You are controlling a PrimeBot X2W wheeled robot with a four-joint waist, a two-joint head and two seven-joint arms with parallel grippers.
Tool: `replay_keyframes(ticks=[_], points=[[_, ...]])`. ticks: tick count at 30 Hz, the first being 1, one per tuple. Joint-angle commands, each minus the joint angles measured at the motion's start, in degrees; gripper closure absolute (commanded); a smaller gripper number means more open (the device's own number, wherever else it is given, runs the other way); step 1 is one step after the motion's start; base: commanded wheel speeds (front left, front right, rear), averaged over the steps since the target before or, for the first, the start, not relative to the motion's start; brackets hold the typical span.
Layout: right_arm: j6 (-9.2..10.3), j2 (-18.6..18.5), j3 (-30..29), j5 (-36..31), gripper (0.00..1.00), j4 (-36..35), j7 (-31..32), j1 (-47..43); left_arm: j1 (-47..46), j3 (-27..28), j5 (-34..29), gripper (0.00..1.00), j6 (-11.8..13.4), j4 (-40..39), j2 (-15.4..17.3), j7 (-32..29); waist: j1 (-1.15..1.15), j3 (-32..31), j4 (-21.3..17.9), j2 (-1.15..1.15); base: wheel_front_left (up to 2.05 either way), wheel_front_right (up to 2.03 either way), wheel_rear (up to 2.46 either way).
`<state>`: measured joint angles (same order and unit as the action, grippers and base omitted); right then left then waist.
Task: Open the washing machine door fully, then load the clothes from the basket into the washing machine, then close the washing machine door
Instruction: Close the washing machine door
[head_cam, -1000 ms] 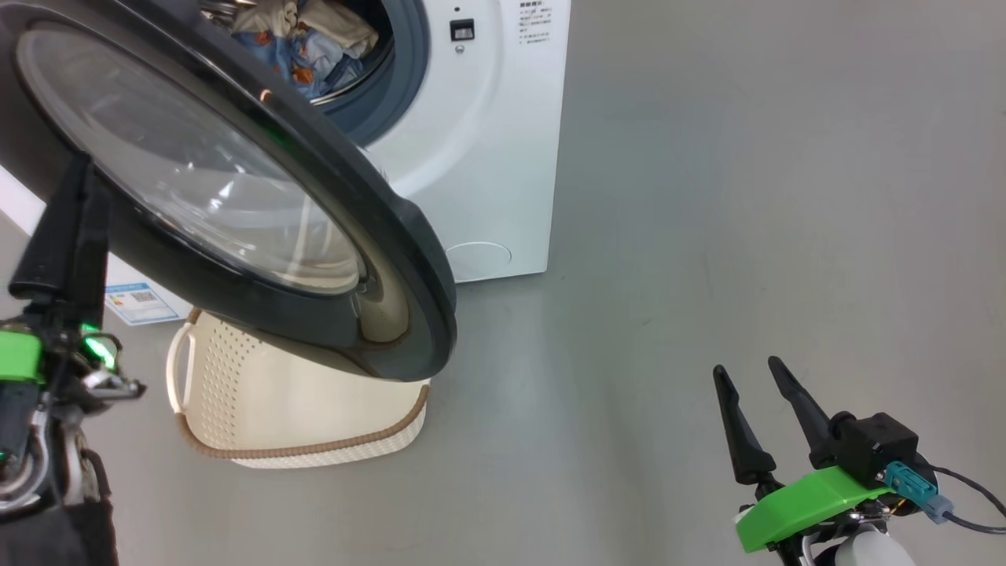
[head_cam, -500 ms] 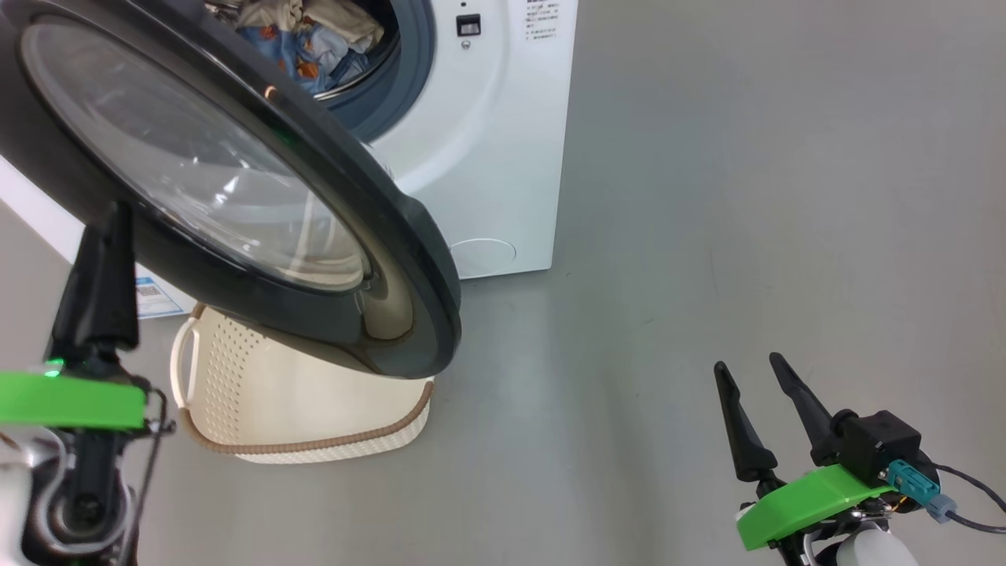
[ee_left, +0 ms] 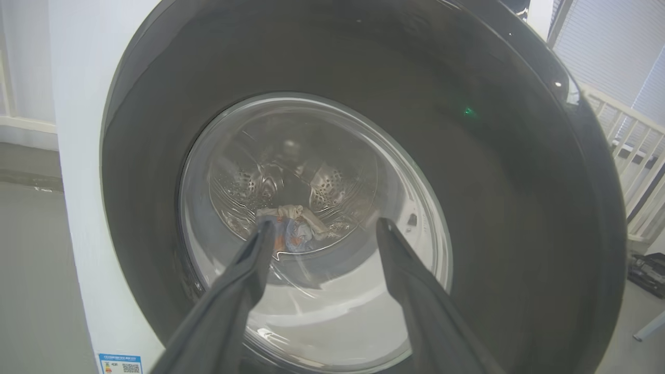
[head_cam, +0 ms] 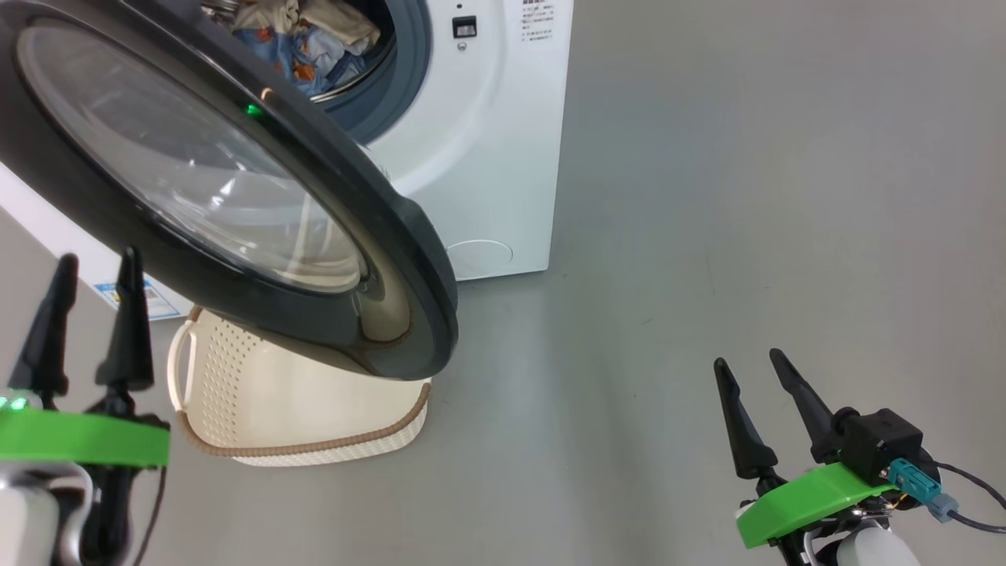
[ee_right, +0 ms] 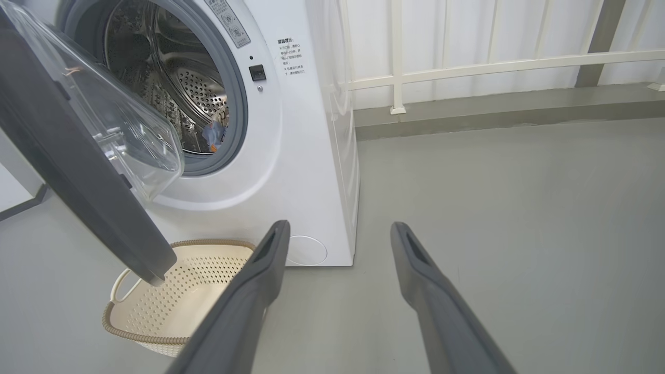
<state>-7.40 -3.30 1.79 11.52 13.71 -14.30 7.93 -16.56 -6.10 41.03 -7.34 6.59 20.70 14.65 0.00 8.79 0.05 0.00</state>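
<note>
The washing machine door (head_cam: pixel 196 173), black with a bulging glass window, stands partly open over the basket (head_cam: pixel 299 417). Behind it the white washing machine (head_cam: pixel 487 157) shows its drum with the clothes (head_cam: pixel 306 39) inside, blue with orange prints and cream. My left gripper (head_cam: pixel 98 261) is open at the lower left, just below the door's edge. In the left wrist view it (ee_left: pixel 326 223) points at the door's outer face (ee_left: pixel 493 208), with the clothes (ee_left: pixel 291 228) seen through the glass. My right gripper (head_cam: pixel 747 362) is open over the floor, holding nothing. The basket (ee_right: pixel 156 311) looks empty.
A blue label (ee_left: pixel 119 362) is stuck low on the machine's side. A white railing (ee_right: pixel 467 67) runs along the wall behind the machine. Bare grey floor (head_cam: pixel 747 196) stretches to the machine's right.
My left gripper has come down from the door's outer face and turned, so both fingers now show below the door's edge. The door and the right arm have not moved.
</note>
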Motion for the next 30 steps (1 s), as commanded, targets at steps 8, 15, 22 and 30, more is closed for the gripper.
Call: replay_keyframes(ticks=[8,15,22,30], points=[[-0.09,0.0,1.6,0.7,0.00,-1.9,-0.7,0.0,2.8,7.2,-14.1,0.00,-0.1,-3.3,-2.4,0.3,0.00,0.1,-0.3,0.00,0.00,0.00,0.00],[-0.09,0.1,1.7,0.9,0.00,-2.4,-0.7,0.0,6.7,10.3,-21.1,0.00,-0.1,-4.9,-5.6,0.3,0.00,0.0,-0.6,0.00,0.00,0.00,0.00],[-0.09,0.1,1.7,0.5,0.00,-3.0,-0.7,-0.3,11.1,12.1,-24.8,0.00,-0.1,-5.7,-9.0,0.3,0.00,-0.3,-0.9,0.00,0.00,0.00,0.00],[-0.09,0.0,2.0,-0.3,0.00,-3.8,-0.7,-0.8,15.0,14.3,-27.8,0.00,-0.1,-5.3,-12.1,0.3,0.00,-1.9,-1.3,0.00,0.00,0.00,0.00]])
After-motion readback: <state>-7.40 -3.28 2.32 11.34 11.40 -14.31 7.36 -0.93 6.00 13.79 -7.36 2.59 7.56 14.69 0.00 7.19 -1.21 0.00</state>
